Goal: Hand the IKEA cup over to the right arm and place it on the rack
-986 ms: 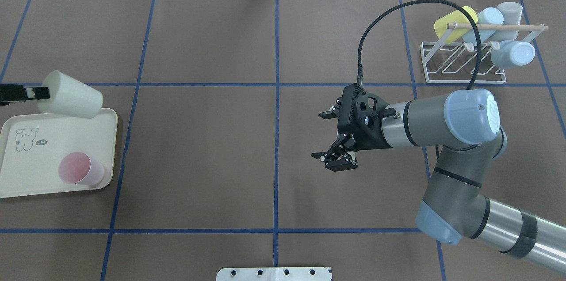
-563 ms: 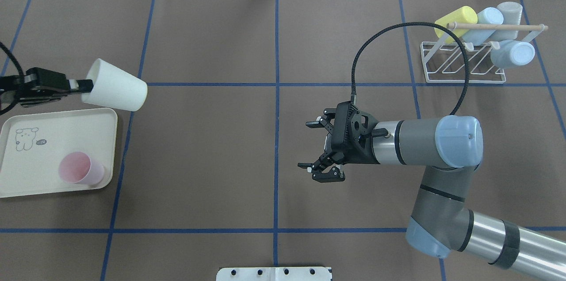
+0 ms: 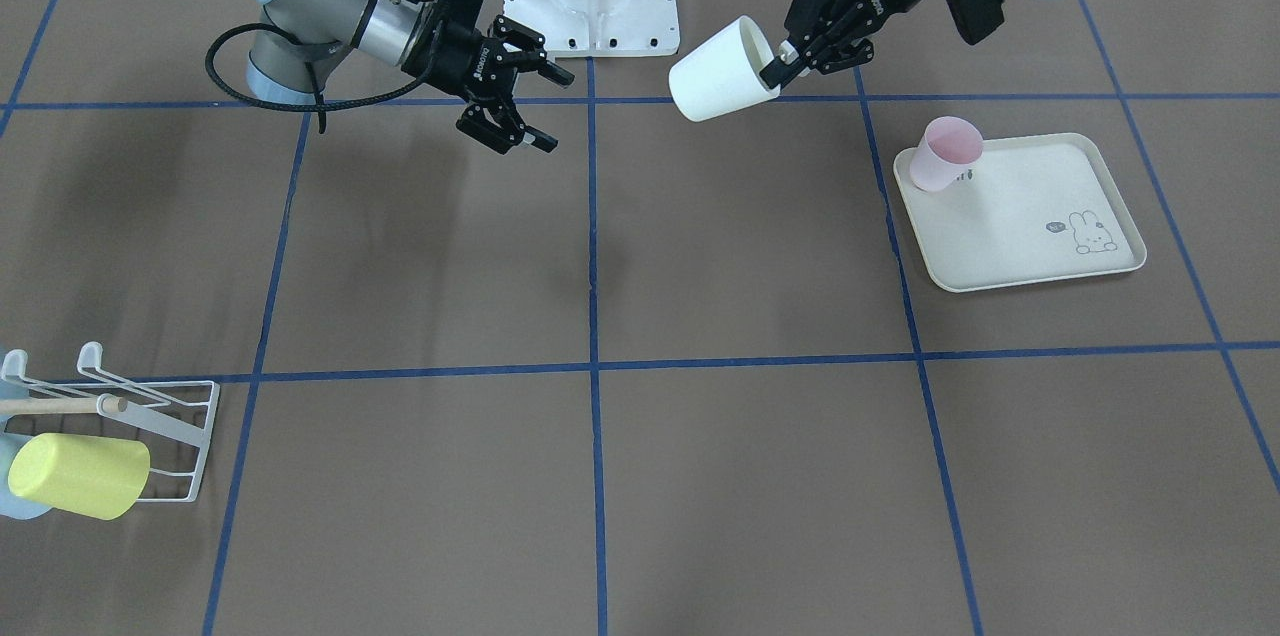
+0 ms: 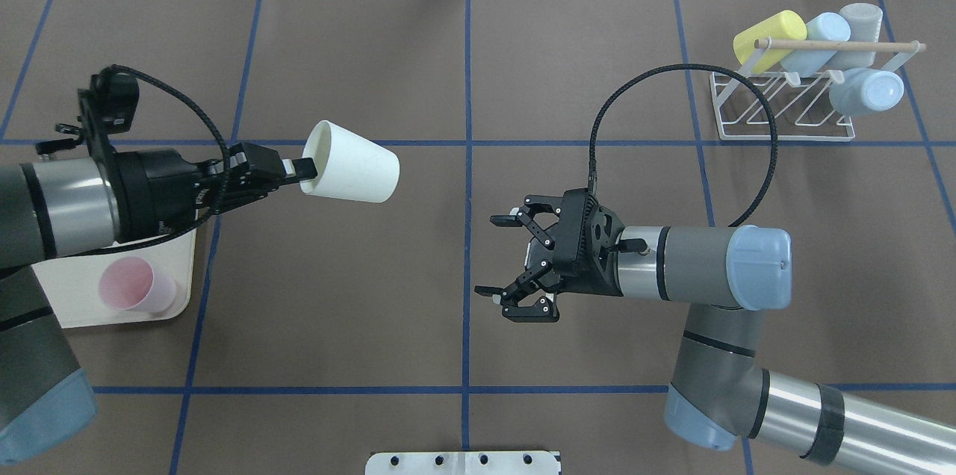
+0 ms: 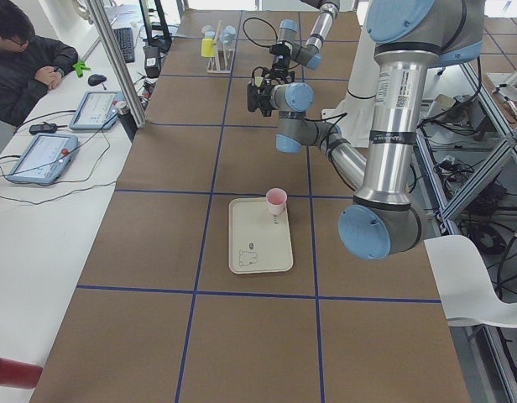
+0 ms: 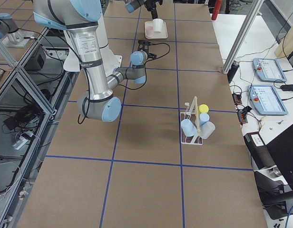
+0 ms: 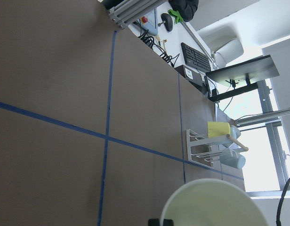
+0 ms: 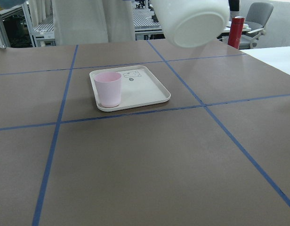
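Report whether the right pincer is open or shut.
Open. The right pincer stands spread wide with nothing between its jaws; the white cup hangs apart, gripped at its rim by the left pincer.

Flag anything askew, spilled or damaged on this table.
Nothing stands out. The white cup is tipped sideways only because the left gripper pinches its rim in mid-air; the pink cup stands upright on the tray, and the rack looks intact.

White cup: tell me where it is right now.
In the overhead view the white cup hangs left of centre, held on its side by the left gripper at the rim, base toward the open right gripper.
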You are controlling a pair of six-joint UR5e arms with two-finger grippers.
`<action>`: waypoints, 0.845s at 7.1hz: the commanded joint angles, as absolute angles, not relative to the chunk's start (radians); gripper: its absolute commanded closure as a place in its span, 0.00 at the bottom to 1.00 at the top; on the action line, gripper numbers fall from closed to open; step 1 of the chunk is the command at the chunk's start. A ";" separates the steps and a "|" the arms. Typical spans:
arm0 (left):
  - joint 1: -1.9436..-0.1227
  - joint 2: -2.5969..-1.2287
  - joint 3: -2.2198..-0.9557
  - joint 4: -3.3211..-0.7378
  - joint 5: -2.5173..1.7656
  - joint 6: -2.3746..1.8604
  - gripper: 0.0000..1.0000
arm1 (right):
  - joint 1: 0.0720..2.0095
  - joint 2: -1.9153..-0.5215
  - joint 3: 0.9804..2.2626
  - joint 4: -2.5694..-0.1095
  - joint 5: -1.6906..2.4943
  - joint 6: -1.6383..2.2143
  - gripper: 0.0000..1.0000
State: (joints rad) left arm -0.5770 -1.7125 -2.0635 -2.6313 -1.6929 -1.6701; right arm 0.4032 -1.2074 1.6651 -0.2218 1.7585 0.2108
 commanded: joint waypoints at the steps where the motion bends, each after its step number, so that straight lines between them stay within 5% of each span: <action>1: -0.490 -1.790 -2.024 -2.602 -1.605 -1.695 1.00 | 0.373 -1.181 1.666 -0.219 1.708 0.239 0.02; 6: -0.407 -1.832 -2.006 -2.557 -1.588 -1.689 1.00 | 0.368 -1.177 1.677 -0.219 1.700 0.239 0.01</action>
